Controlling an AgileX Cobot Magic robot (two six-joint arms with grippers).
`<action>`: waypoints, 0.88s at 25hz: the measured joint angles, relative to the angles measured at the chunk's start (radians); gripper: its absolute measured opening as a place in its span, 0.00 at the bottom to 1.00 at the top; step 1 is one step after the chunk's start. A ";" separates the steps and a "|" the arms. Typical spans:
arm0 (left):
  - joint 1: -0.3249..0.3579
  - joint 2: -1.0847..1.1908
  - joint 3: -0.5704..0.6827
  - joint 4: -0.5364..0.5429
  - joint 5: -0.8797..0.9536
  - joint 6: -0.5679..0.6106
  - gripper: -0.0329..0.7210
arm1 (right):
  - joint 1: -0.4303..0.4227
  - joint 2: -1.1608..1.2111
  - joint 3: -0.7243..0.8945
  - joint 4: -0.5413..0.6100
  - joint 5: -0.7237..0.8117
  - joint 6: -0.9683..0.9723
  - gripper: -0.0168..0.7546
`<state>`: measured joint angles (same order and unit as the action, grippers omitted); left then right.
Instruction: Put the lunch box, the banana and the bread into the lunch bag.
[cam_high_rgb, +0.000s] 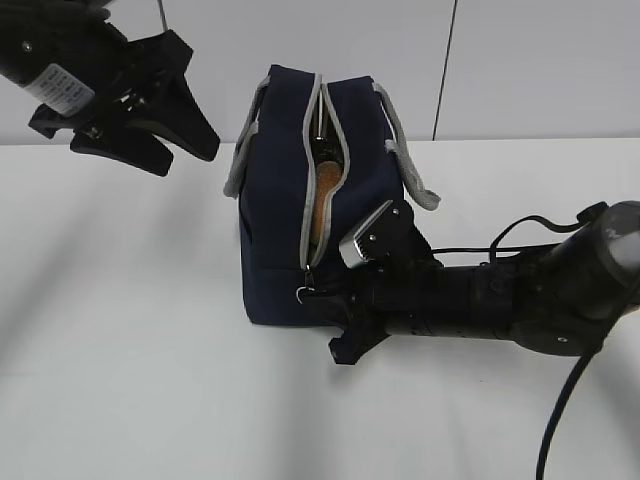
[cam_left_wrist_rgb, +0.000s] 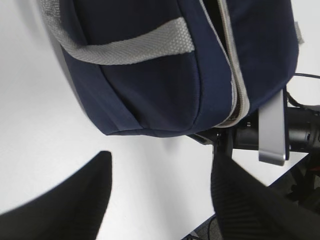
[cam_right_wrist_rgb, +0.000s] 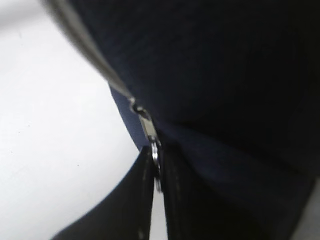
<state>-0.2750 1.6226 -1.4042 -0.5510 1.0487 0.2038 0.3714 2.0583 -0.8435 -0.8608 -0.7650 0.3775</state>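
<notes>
A navy-blue lunch bag (cam_high_rgb: 300, 200) with grey zipper trim and grey strap handles is seen standing on a white table (cam_high_rgb: 120, 350), near the middle of the exterior view. Its zipper is partly undone, and through the gap a golden-brown loaf of bread (cam_high_rgb: 322, 200) is visible inside. The lunch box and the banana cannot be made out.

The right gripper (cam_high_rgb: 318, 300) is laid low across the table from the right edge of the frame, its tip pressed against the bag's lower front corner. In the right wrist view, the fingers (cam_right_wrist_rgb: 137, 200) are drawn almost together around the metal ring pull (cam_right_wrist_rgb: 156, 152) at the end of the zipper, with the ring pinched between them.

The left gripper (cam_high_rgb: 185, 125) is held in the air at the upper left of the exterior view, well apart from the bag, with its jaws spread wide and nothing between them. In the left wrist view, the bag's side and one grey strap (cam_left_wrist_rgb: 125, 47) fill the upper frame
</notes>
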 joint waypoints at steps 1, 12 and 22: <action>0.000 0.000 0.000 0.000 0.000 0.000 0.62 | 0.000 0.001 0.000 0.000 0.000 0.000 0.08; 0.000 0.000 0.000 0.000 0.000 0.000 0.62 | 0.000 0.009 0.000 0.000 0.011 0.000 0.00; 0.000 0.000 0.000 0.000 0.000 0.000 0.62 | 0.000 -0.017 0.008 -0.027 0.027 0.004 0.00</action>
<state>-0.2750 1.6226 -1.4042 -0.5510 1.0487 0.2038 0.3714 2.0411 -0.8355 -0.8874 -0.7376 0.3817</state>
